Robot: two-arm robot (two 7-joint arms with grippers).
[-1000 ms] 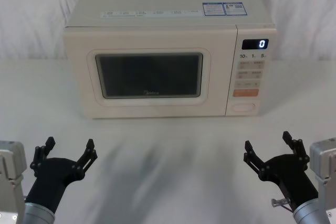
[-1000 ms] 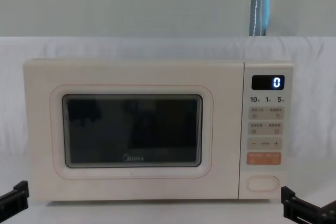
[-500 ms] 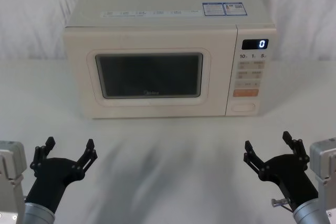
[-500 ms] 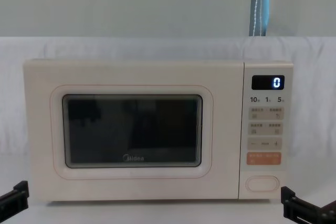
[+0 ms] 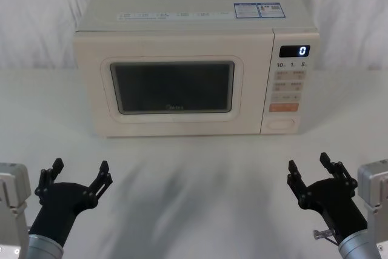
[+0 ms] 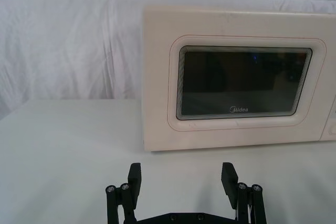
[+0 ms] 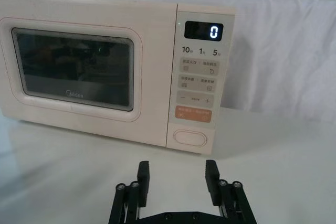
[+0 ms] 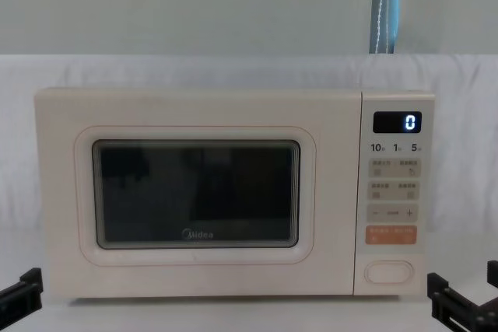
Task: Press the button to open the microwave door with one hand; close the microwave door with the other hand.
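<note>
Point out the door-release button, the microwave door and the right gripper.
button (image 7: 191,137), right wrist view, centre of the wide cream key.
microwave door (image 5: 173,87), head view, middle of the dark glass window.
right gripper (image 5: 313,172), head view, midway between its open fingertips.

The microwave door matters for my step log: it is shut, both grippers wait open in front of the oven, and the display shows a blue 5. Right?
Not quite. The display shows a blue 0, as the right wrist view makes plain; the 5 is only a printed label beneath it. The rest holds: the microwave door is shut, and the left gripper and right gripper wait open in front of the microwave.
</note>
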